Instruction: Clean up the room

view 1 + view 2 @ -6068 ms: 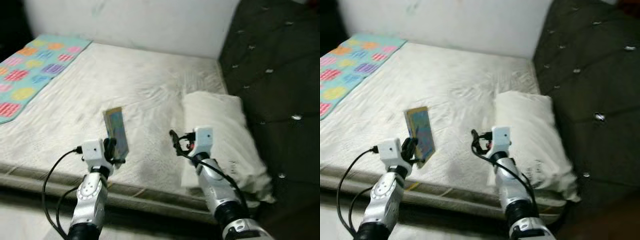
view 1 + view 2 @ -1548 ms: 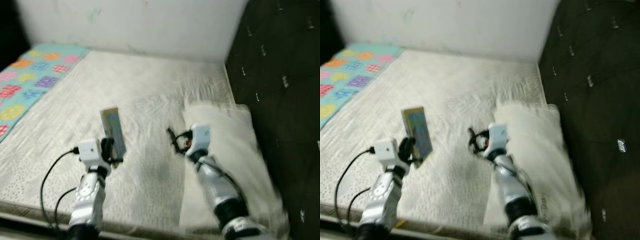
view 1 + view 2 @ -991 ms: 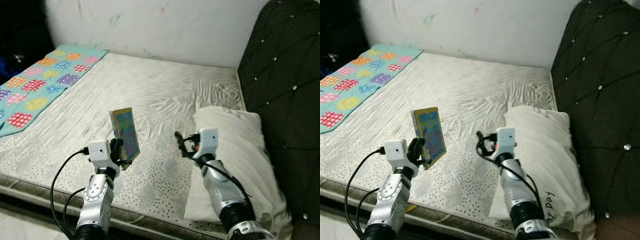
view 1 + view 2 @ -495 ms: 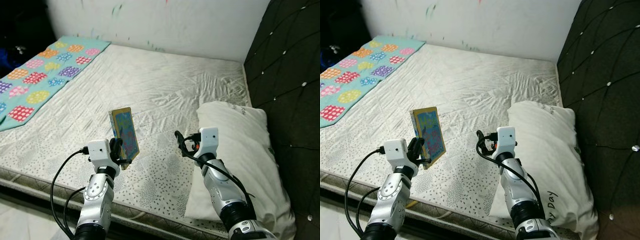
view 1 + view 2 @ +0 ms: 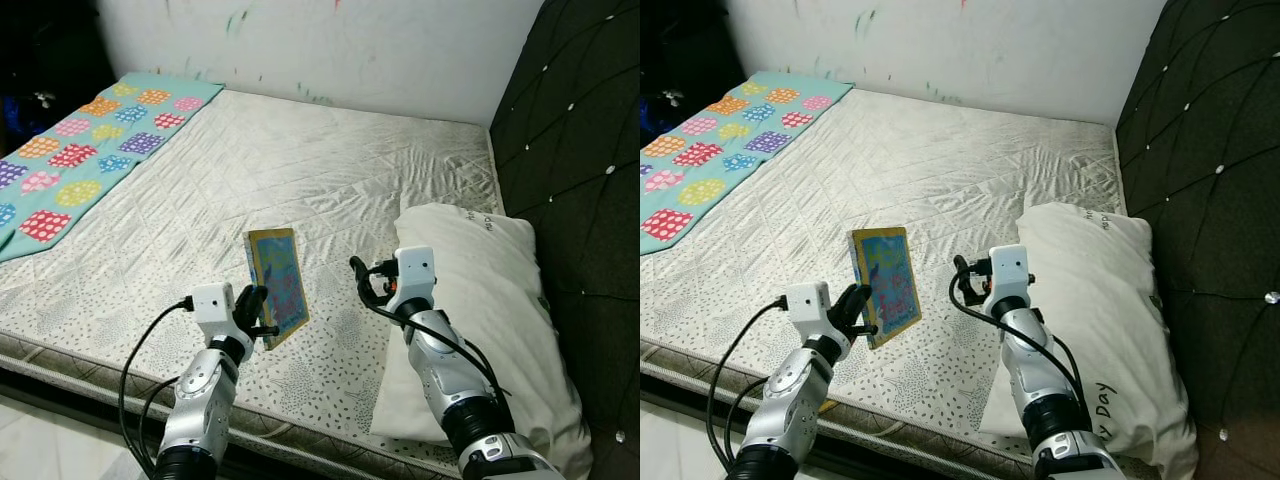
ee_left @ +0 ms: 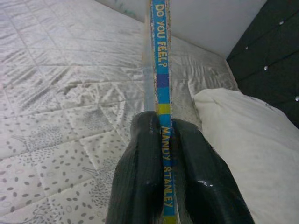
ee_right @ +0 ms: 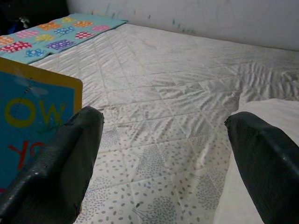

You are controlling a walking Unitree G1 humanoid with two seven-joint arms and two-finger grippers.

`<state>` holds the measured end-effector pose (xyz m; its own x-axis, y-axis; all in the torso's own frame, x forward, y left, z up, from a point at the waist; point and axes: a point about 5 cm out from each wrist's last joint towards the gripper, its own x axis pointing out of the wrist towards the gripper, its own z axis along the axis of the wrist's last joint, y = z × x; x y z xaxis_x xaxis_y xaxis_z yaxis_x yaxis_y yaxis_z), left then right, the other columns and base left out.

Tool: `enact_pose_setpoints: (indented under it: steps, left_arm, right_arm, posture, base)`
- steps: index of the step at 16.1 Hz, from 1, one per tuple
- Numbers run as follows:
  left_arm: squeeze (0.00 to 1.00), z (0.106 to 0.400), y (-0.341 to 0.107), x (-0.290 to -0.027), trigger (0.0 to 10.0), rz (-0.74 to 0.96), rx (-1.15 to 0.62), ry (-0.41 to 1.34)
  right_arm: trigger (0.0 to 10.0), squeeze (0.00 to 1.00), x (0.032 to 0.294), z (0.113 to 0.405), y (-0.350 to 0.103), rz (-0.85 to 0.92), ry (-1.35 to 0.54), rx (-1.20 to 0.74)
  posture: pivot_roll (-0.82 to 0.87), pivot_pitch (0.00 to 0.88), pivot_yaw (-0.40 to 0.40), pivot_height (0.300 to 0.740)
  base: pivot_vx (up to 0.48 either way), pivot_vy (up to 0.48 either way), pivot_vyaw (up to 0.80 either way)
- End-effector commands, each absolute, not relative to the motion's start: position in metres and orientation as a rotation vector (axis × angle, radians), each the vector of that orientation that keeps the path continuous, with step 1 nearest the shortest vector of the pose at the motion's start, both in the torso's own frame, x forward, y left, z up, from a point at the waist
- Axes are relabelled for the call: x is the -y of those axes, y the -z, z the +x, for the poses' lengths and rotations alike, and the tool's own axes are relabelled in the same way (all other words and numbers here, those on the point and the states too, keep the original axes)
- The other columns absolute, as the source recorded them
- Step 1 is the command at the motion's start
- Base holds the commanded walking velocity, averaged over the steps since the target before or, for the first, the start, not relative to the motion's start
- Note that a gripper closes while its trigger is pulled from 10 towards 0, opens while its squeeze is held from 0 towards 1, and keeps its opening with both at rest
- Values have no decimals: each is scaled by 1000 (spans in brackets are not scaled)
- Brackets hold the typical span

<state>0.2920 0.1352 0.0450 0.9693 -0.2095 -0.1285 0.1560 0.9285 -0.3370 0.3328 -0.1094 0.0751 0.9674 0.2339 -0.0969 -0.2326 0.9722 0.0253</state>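
**Book held upright over the bed**

A wide bed [image 5: 330, 170] with a white quilted mattress sits against a pale wall, with a dark tufted headboard [image 5: 580, 150] on the robot's right. A turquoise blanket [image 5: 80, 150] with coloured patches lies along the far left side, and a white pillow [image 5: 490, 300] rests beside the headboard.

The left gripper [image 5: 258, 312] pinches a children's book [image 5: 279, 285] by its spine edge, holding it upright and clear of the mattress, probably to carry it off the bed as part of tidying. The right gripper [image 5: 967, 280] hovers spread and empty between book and pillow, likely kept ready.

The left wrist view looks edge-on along the book's blue spine [image 6: 161, 70], where the words "DO YOU FEEL?" and an author's name can be read, clamped between the two black fingers [image 6: 140, 172]. The right wrist view catches part of the cover, with large yellow letters on blue.
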Motion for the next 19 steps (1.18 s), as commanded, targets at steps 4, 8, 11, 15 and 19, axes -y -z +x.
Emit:
enact_pose_setpoints:
  steps: [4, 8, 11, 15, 19]
  left_arm:
    - [0, 299, -56, -133, 10000, -329, -121, 212]
    - [0, 299, -56, -133, 10000, -329, -121, 212]
    - [0, 299, -56, -133, 10000, -329, -121, 212]
    - [0, 278, -36, -85, 10000, -668, -298, 332]
    - [0, 280, -36, -88, 10000, -700, -313, 313]
  right_arm:
    - [10000, 0, 109, 336, -81, 9, -240, -81]
    - [10000, 0, 109, 336, -81, 9, -240, -81]
    - [10000, 0, 109, 336, -81, 9, -240, -81]
    - [10000, 0, 170, 291, -61, 64, -127, -158]
    - [10000, 0, 166, 295, -61, 69, -132, -162]
  posture:
    - [-59, 0, -22, 740]
    - [-59, 0, -22, 740]
    - [-59, 0, -22, 740]
    - [-174, 43, -33, 740]
    - [-158, 26, -29, 740]
  base:
    - [0, 0, 0]
    - [0, 0, 0]
    - [0, 0, 0]
    - [0, 0, 0]
    - [0, 0, 0]
